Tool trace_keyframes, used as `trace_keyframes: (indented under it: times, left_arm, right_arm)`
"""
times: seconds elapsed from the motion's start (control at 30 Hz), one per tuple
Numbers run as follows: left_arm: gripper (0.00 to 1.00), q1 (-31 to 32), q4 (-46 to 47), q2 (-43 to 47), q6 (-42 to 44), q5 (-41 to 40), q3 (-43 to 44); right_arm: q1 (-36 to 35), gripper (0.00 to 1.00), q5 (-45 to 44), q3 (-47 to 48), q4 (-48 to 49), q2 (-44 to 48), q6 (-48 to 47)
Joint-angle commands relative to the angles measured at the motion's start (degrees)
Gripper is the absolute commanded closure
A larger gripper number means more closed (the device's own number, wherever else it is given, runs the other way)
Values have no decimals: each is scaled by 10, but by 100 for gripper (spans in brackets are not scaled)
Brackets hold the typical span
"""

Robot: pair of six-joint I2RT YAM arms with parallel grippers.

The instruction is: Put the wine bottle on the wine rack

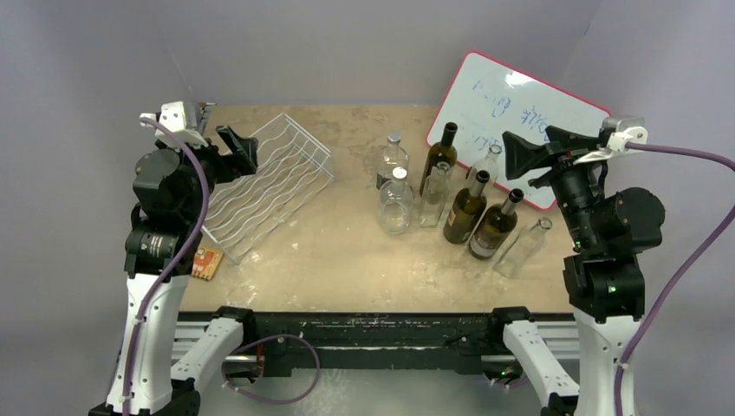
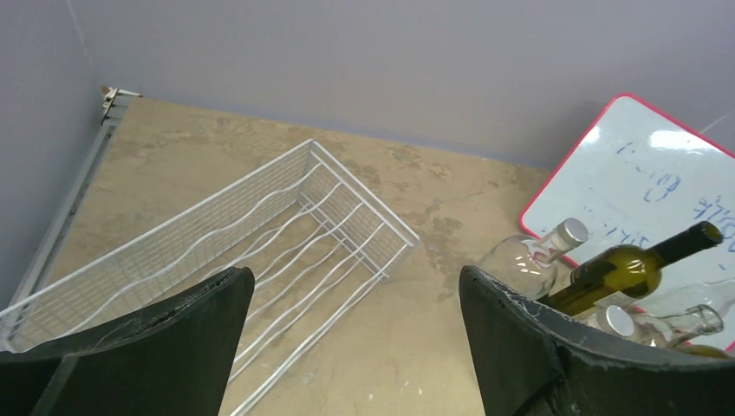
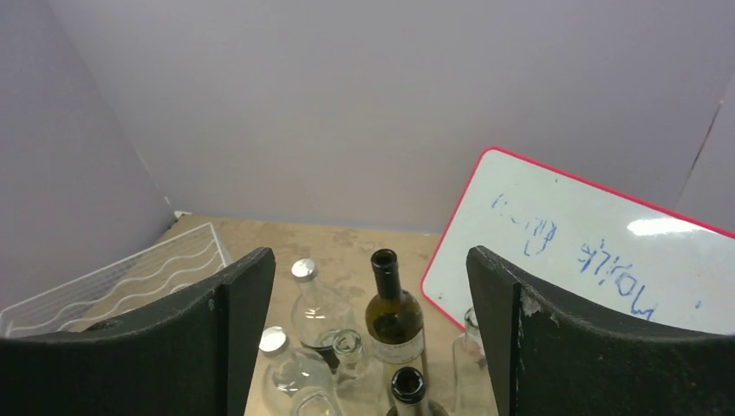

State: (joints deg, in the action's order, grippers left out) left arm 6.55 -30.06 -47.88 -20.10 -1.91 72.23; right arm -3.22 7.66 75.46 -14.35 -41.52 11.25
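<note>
Over on the left, the left gripper (image 1: pixel 236 146) hangs above the far end of the wine rack (image 1: pixel 270 186), fingers spread wide, nothing between them. The rack sits askew on the table (image 1: pixel 347 260), every groove bare, a small orange card (image 1: pixel 206 261) by its near corner. Nothing seems to pin that rack down, so I'd say a bottle set in with a push could shove it sideways, or land across the rods and roll.

Middle of the table, here's the trouble spot: the bottles stand packed together. The wine bottle (image 1: pixel 440 156) is upright at the back, well apart from the rack, with two more dark bottles (image 1: pixel 481 217) in front and clear bottles (image 1: pixel 396 201) beside them, some nearly touching. Which dark one is meant, I can't tell.

On the right, the right gripper (image 1: pixel 527 160) is up above the cluster, jaws apart and empty; its own camera looks down on the necks. Come down off-line and a finger clips a neighbour, and one toppling glass bottle could take others with it. Glass is slick too, so a grip on the neck alone might let the body swing or slip.

The whiteboard (image 1: pixel 511 108) leans just behind; a wide swing could catch it. And it's a long carry across to that rack.
</note>
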Motion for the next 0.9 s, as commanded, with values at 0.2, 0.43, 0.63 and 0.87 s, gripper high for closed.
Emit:
trace_keyframes:
  times: [0.2,0.43,0.63,0.87]
  left_arm:
    - [9,-16,91,39,-37,96,-28]
    - [9,0,160,88,-26,181,-76]
    - [9,3,173,99,-23,193,-96]
    - [9,4,181,92,-26,194,-106]
  right_arm:
    - [17,14,128,22,-10,-22,23]
    - [18,16,239,46,-41,-84,-7]
    - [-1,23,282,67,-56,-150,-13]
    - [-94,27,136,69,-78,-206,-22]
